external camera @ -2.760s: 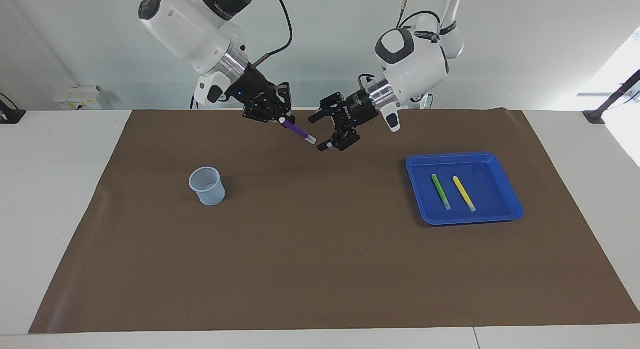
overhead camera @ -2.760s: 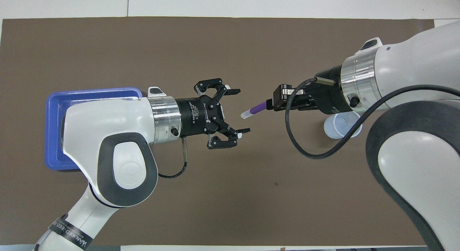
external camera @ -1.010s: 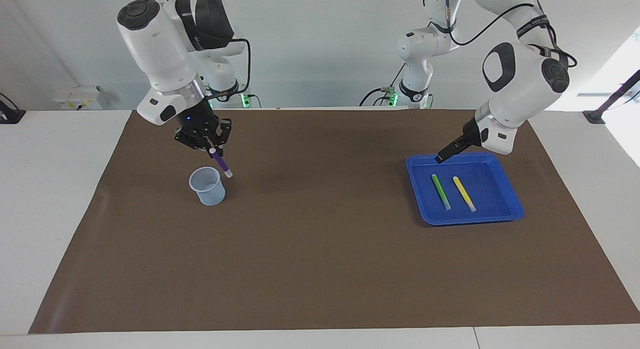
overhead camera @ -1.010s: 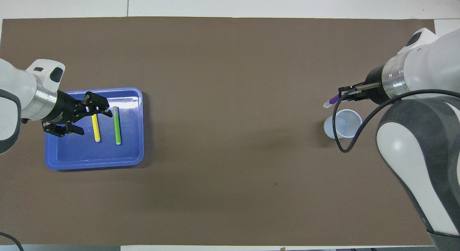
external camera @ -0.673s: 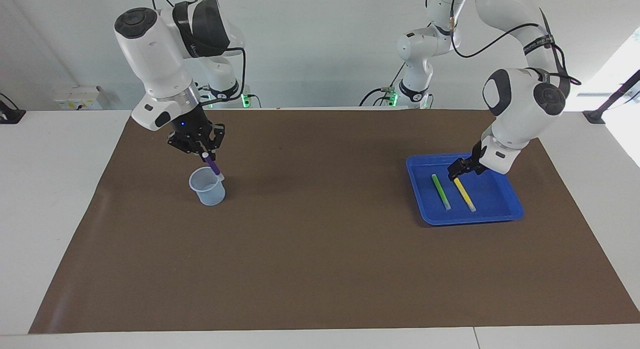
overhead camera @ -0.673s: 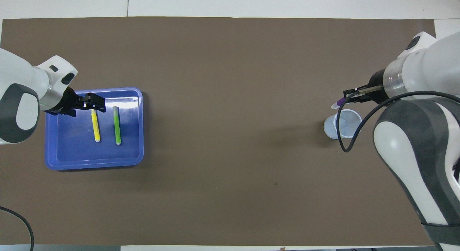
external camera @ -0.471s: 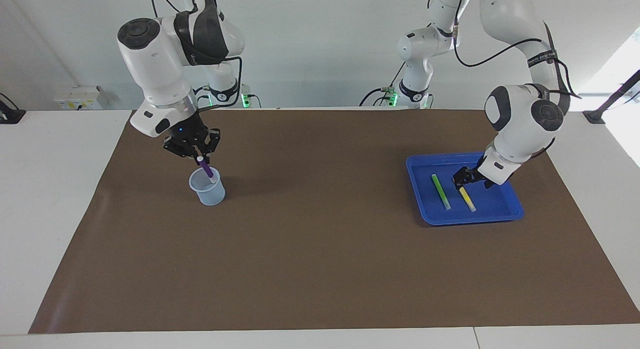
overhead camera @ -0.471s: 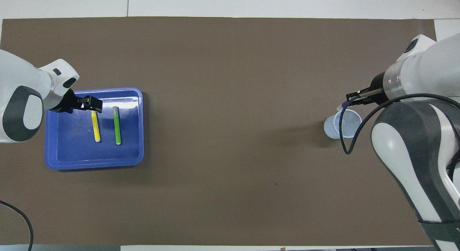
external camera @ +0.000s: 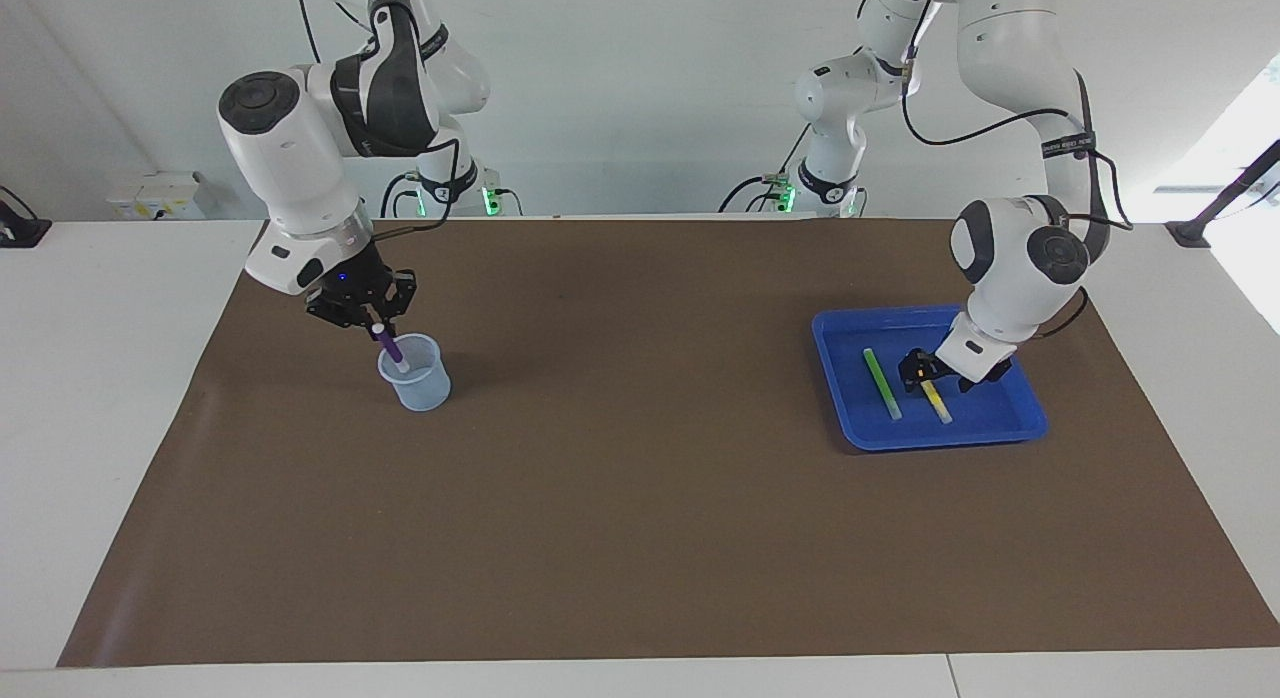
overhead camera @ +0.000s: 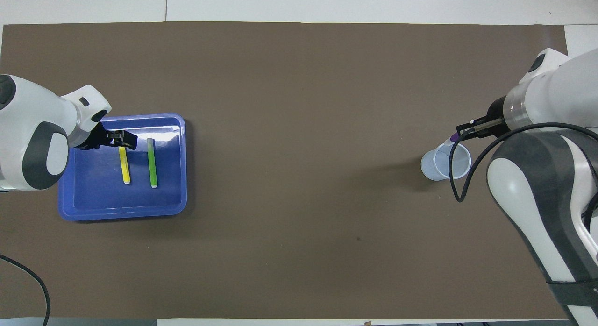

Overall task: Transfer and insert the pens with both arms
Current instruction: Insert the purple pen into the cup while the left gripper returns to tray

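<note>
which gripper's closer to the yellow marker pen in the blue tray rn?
Left. The left gripper is down in the blue tray at the yellow marker pen. The right gripper holds the purple pen over the clear plastic cup.

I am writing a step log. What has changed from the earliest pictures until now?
The right end effector carried the purple pen from mid-table to the cup; its tip is now just above the rim. The left end effector swung away and came down over the yellow pen in the blue tray. The green pen, tray and cup stayed put.
</note>
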